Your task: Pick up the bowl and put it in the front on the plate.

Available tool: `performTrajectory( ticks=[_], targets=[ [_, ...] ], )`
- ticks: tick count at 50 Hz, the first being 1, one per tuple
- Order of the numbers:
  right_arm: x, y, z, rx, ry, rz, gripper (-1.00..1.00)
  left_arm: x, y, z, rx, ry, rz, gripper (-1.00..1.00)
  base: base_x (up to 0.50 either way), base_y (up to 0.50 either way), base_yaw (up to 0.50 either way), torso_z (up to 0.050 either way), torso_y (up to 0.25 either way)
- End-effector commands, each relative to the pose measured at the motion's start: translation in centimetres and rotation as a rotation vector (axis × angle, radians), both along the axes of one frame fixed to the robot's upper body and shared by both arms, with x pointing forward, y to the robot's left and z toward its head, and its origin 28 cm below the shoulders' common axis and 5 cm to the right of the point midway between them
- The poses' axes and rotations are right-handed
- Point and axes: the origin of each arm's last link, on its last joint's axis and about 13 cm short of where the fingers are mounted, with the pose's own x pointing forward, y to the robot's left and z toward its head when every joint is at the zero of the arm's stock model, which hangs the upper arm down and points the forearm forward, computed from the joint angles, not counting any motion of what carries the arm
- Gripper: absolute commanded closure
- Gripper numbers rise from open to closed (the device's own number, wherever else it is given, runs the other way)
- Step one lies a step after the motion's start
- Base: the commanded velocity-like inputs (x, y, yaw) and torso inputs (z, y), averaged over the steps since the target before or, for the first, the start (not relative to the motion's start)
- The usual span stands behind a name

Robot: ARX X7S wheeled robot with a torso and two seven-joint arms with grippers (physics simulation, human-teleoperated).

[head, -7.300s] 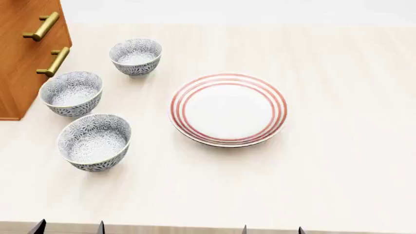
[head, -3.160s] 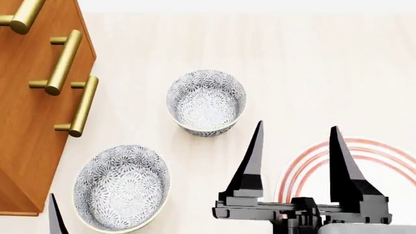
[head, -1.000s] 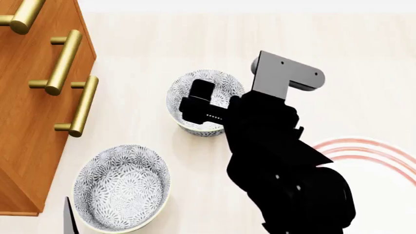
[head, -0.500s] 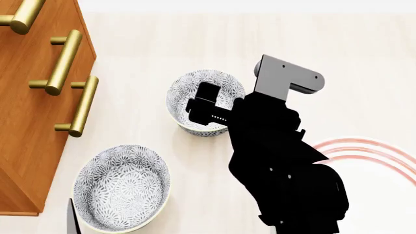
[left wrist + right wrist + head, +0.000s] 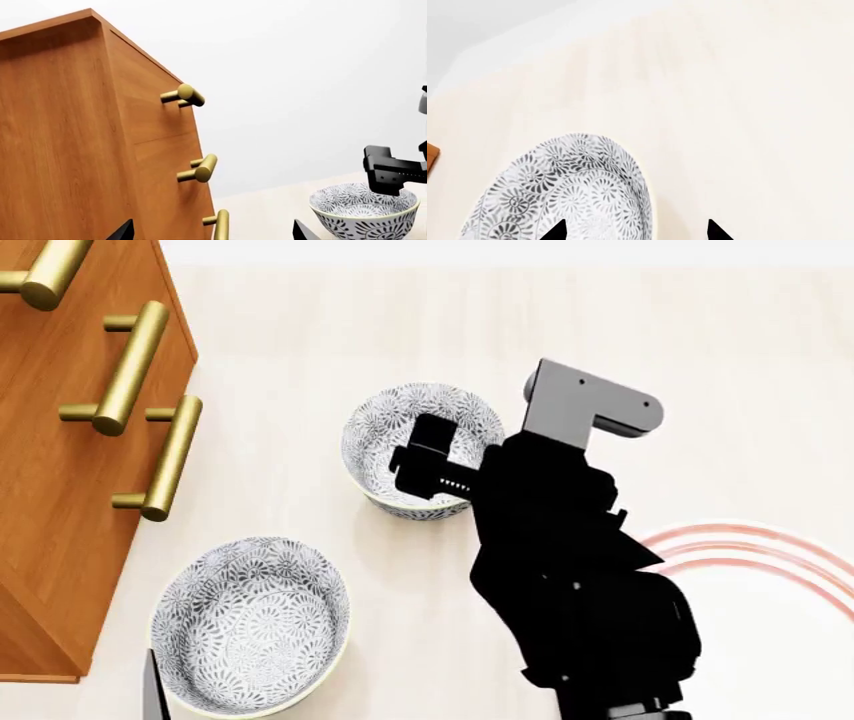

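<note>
Since half a second ago, right gripper (image 5: 430, 462) has edged slightly nearer the plate (image 5: 747, 545), jaws spread astride the bowl (image 5: 400, 435) wall, rim between them. Step: grasping. Next: close, then lift. Left gripper (image 5: 210, 231): tips apart, idle.

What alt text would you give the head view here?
The right gripper reaches over the rim of a flower-patterned bowl on a pale table. A second bowl sits nearer, beside a wooden cabinet with brass handles; the red-ringed plate is partly hidden.
</note>
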Motion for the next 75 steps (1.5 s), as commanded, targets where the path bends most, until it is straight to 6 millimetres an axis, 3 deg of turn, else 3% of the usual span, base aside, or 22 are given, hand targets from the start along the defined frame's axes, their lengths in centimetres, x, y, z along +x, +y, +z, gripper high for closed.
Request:
performTrajectory(
  ticks=[1, 40, 41, 61, 75],
  targets=[
    [0.4, 0.2, -0.4, -0.006, 0.001, 0.005, -1.00, 0.1, 0.0, 0.0, 0.006, 0.000, -0.001, -1.00, 0.00, 0.00, 0.00, 0.000, 0.000],
    [0.1, 1.3, -0.7, 0.019, 0.019, 0.024, -1.00, 0.1, 0.1, 0.0, 0.003, 0.008, 0.008, -1.00, 0.00, 0.00, 0.00, 0.000, 0.000],
    [0.1, 1.3, -0.7, 0.017, 0.020, 0.023, 1.00, 0.1, 0.1, 0.0, 0.002, 0.008, 0.009, -1.00, 0.00, 0.00, 0.00, 0.000, 0.000],
    [0.1, 1.3, -0.8, 0.009, 0.007, 0.025, 1.00, 0.1, 0.0, -0.1, 0.005, 0.014, 0.000, -1.00, 0.00, 0.00, 0.00, 0.000, 0.000],
    [-0.7, 1.4, 1.5, -0.081, -0.189, 0.052, 1.00, 0.0, 0.0, -0.1, 0.005, 0.013, -0.003, -1.00, 0.00, 0.00, 0.00, 0.000, 0.000]
  ],
)
